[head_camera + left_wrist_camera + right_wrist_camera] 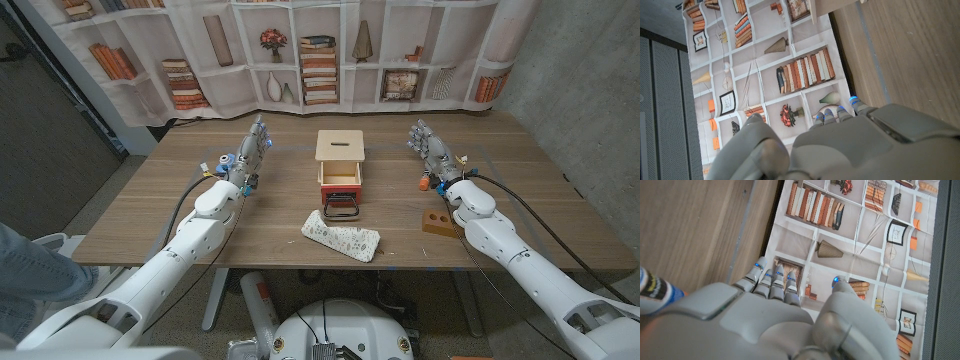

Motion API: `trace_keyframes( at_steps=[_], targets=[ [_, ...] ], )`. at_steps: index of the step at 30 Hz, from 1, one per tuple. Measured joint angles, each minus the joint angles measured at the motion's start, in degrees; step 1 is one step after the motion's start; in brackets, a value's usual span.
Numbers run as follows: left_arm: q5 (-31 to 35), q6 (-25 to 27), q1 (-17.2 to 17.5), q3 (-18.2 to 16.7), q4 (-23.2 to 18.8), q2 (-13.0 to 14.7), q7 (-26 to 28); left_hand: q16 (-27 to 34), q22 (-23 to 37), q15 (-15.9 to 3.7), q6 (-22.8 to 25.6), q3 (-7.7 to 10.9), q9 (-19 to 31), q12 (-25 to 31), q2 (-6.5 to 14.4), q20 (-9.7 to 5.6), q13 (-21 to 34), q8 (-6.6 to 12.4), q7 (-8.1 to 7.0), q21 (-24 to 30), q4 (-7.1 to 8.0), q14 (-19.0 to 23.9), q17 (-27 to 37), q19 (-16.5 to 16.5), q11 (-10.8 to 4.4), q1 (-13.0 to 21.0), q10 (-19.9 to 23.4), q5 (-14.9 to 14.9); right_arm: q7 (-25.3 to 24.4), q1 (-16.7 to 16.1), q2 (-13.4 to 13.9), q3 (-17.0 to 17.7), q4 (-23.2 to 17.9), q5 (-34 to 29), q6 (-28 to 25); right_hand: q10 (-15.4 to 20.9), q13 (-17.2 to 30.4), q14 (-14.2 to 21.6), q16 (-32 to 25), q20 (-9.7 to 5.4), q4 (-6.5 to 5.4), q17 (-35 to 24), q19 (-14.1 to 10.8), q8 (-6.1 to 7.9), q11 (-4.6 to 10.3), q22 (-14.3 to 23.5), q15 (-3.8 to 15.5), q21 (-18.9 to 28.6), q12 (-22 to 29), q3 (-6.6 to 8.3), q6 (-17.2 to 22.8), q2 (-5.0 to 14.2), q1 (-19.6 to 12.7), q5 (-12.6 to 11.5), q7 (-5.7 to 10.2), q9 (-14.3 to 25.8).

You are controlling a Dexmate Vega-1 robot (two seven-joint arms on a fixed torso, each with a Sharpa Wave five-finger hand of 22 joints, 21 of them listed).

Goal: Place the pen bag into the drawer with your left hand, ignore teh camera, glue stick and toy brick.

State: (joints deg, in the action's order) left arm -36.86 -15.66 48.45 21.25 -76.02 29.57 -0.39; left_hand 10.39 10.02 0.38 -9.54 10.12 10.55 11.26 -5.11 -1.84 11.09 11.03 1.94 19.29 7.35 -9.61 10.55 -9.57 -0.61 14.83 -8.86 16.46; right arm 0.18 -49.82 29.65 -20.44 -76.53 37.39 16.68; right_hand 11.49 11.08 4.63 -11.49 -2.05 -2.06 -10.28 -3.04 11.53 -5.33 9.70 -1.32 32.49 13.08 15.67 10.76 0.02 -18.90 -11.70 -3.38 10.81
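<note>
Your left hand (pixel 252 150) waits released at upper left, holding nothing, because the pen bag (pixel 343 238) lies untouched at lower centre, below the open drawer (pixel 340 178).

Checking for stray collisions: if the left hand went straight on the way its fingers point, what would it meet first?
Nothing on the table, it seems: the left hand points past the far edge toward the bookshelf backdrop.
</note>
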Motion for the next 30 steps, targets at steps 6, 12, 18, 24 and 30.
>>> trace_keyframes(
  at_steps=[6,12,18,24,30],
  targets=[
    [0.23,0.45,0.18,0.18,-1.13,0.11,0.34,0.23,0.0,0.0,0.0,0.0,0.0,0.0,0.22,0.0,0.0,0.0,0.0,0.0,0.0,0.0,0.0,0.0,0.0,0.22,0.0,0.0,-0.95,-0.92,0.31,0.29,-1.14,-0.09,0.24,0.0,0.0,0.0,0.0,0.0,0.0,0.0,0.0,0.0,0.0,0.05,0.0,0.0,0.0,0.0,0.0,0.0,0.0,0.0,0.0,0.0],
    [0.45,0.77,0.18,0.42,-1.57,0.17,0.39,0.23,-0.01,0.0,0.03,0.0,-0.01,0.19,0.42,0.0,-0.08,0.33,0.0,0.0,0.0,0.0,-0.01,0.0,0.14,0.42,0.17,0.29,-1.58,-1.56,0.52,0.45,-1.97,-0.41,0.43,0.0,-0.03,0.0,0.0,0.0,0.0,0.01,0.01,0.0,0.0,0.05,0.0,0.0,0.0,0.0,0.0,0.0,0.0,0.0,0.0,0.0],
    [0.47,0.89,0.04,0.53,-1.77,0.25,-0.04,0.67,-0.01,0.0,1.68,0.23,-0.01,0.88,0.98,0.0,-0.17,0.88,0.4,0.0,-0.23,0.0,-0.17,0.0,-0.01,0.98,1.87,0.5,-2.27,-2.09,0.68,0.61,-2.6,-0.65,0.48,-0.01,-0.17,0.0,0.0,0.0,0.0,0.01,0.01,0.0,0.0,0.05,0.01,0.0,0.0,0.0,0.0,0.0,0.0,0.0,0.0,0.0],
    [0.34,0.72,-0.01,0.56,-2.12,0.36,-0.79,1.11,-0.01,0.0,2.29,0.23,-0.01,0.88,1.21,0.0,-0.17,0.88,0.4,-0.01,-0.23,0.0,-0.16,0.01,0.22,1.2,2.71,0.72,-2.76,-2.33,0.76,0.69,-2.97,-0.92,0.53,0.3,-0.17,0.12,0.0,0.0,0.0,0.01,0.01,0.0,0.3,0.05,0.13,-0.34,0.0,0.0,0.31,0.0,0.0,0.0,0.32,-0.01],
    [0.34,0.02,-0.01,0.56,-2.7,0.58,-1.3,1.11,-0.01,0.0,2.81,0.41,-0.02,1.27,1.66,0.0,-0.17,0.88,0.49,-0.01,-0.42,0.0,-0.16,0.01,0.3,1.65,2.78,0.72,-3.06,-2.23,0.71,0.7,-3.0,-1.12,0.58,0.3,-0.17,0.3,0.0,-0.03,0.0,0.01,-0.02,0.0,0.3,0.04,0.31,-0.34,0.0,0.0,0.31,0.0,0.0,0.0,0.32,-0.01]
  ],
)
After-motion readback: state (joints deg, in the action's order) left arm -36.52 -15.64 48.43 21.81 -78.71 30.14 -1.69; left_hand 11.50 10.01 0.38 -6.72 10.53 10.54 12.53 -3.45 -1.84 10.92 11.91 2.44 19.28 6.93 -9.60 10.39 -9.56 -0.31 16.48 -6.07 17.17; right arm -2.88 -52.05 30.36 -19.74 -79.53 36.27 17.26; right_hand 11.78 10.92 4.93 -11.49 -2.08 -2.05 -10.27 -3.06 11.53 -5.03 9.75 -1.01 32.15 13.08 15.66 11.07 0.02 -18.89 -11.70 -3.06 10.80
